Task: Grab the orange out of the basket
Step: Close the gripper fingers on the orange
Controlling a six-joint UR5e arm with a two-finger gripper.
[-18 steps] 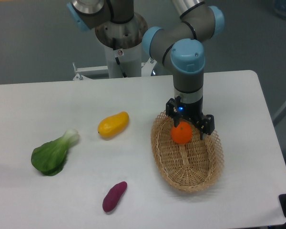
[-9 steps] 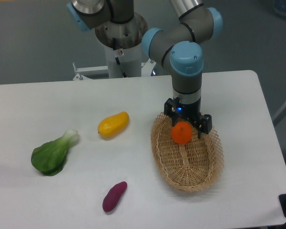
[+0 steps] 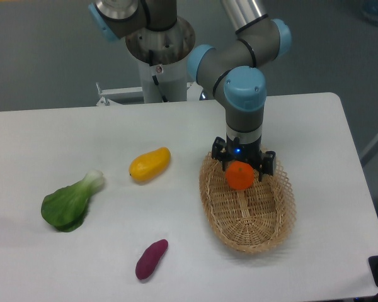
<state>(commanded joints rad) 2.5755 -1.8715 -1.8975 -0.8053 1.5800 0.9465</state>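
White tabletop [image 3: 176, 226]: black two-finger gripper [image 3: 242, 168] hangs open over small bright orange [image 3: 239, 176] at twelve o'clock of woven wicker basket [image 3: 264, 233]; a loose hold could drop it.

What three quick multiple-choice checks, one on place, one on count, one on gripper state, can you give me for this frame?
1. Where is the orange?
A. beside the bok choy
B. over the far end of the basket
C. on the table's near edge

2. How many food items lie on the table outside the basket?
A. one
B. three
C. five

3. What is the gripper doing?
A. hanging open over the orange
B. hanging open over the mango
C. holding the sweet potato

Answers: 1 B, the orange sits within the wicker rim; 2 B, yellow mango, bok choy, purple sweet potato; 3 A, fingers are apart above the orange.
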